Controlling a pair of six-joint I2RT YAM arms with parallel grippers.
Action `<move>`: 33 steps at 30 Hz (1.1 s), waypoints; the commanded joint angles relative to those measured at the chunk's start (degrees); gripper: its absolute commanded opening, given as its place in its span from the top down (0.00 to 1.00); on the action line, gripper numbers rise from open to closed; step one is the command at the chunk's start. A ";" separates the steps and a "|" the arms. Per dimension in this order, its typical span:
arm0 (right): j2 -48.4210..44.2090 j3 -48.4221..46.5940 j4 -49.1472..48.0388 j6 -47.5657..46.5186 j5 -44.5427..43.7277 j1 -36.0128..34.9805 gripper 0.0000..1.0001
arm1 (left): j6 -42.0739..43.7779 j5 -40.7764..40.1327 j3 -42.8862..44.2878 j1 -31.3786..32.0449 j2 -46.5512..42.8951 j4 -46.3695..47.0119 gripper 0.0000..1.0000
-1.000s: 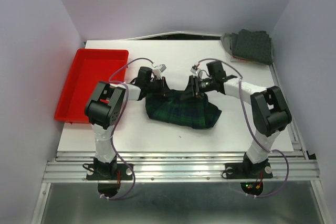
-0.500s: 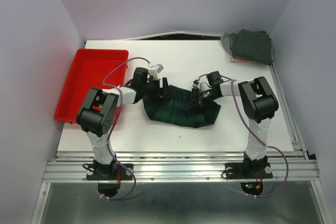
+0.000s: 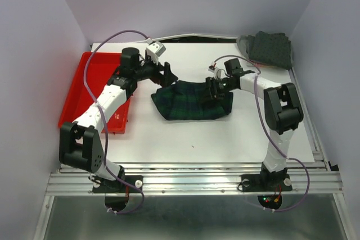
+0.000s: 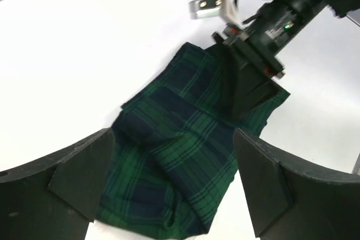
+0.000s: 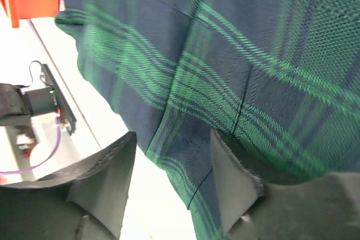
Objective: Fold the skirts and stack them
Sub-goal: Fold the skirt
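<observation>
The green-navy plaid skirt (image 3: pixel 192 104) lies folded in a flat band at the table's middle. My left gripper (image 3: pixel 166 75) hangs open above its back left corner. In the left wrist view the plaid skirt (image 4: pixel 185 155) lies below the wide-apart fingers (image 4: pixel 84 178), untouched. My right gripper (image 3: pixel 216 88) sits low on the skirt's back right part. In the right wrist view its jaws (image 5: pixel 174 139) are parted, with a hem of the plaid skirt (image 5: pixel 236 60) lying between them against one finger (image 5: pixel 236 178). A dark charcoal dotted skirt (image 3: pixel 271 49) rests folded at the back right corner.
A red plastic tray (image 3: pixel 93 82) sits at the left edge of the white table (image 3: pixel 191 139), partly under my left arm. A grey cloth edge (image 3: pixel 243 43) shows beside the charcoal skirt. Walls close in on three sides.
My left gripper opened, let go of the plaid skirt and rose back toward the left. The right gripper shifted backward and its jaws widened. The skirt now lies flatter.
</observation>
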State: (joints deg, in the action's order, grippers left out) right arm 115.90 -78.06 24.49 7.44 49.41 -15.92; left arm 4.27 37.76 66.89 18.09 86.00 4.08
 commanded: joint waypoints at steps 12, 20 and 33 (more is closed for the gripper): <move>-14.04 3.87 -5.67 9.77 7.10 0.54 0.23 | -7.16 13.67 1.32 1.94 2.77 -1.56 0.01; -6.66 11.97 -17.72 18.49 10.71 0.54 0.25 | -24.13 15.07 -8.79 5.91 14.26 12.97 0.01; 4.69 21.10 -17.81 15.59 3.77 6.95 0.27 | -27.75 10.58 -12.05 3.54 28.17 15.09 0.01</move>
State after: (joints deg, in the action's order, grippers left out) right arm 115.96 -61.93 4.73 25.74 62.33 -12.78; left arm -25.41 54.06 57.10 22.35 111.13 22.72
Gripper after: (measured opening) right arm 0.727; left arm 0.985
